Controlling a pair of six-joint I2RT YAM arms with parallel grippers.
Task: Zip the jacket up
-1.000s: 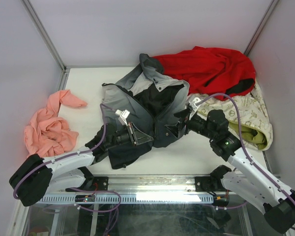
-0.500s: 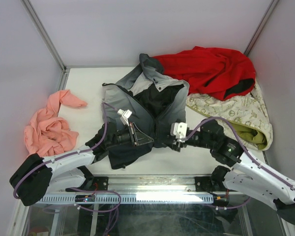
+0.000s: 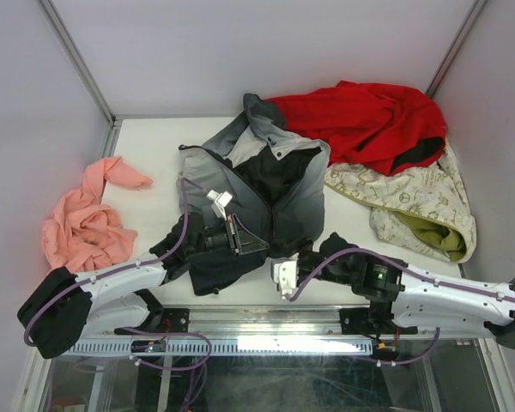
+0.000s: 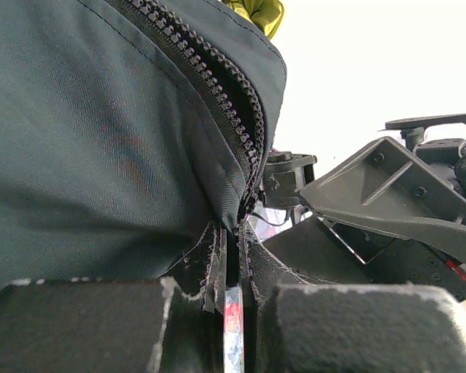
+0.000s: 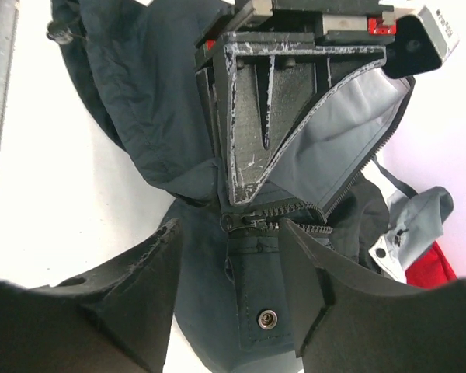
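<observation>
Right wrist view: the right tool, half-wide and empty, is nearer, straddling the zipper pull at frame centre. Just above, the left tool pinches the jacket hem; the zipper teeth run off toward upper right.

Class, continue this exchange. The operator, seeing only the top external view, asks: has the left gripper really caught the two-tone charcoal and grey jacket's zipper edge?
Observer: Yes; the left wrist view shows the left gripper shut on the thin charcoal and grey jacket beside its dark zipper teeth.
Operator: And the right gripper?
Observer: Open in its wrist view, fingers either side of the zipper's end.
Operator: Any landmark?
Observer: A small metal snap button on the dark flap between those fingers.
</observation>
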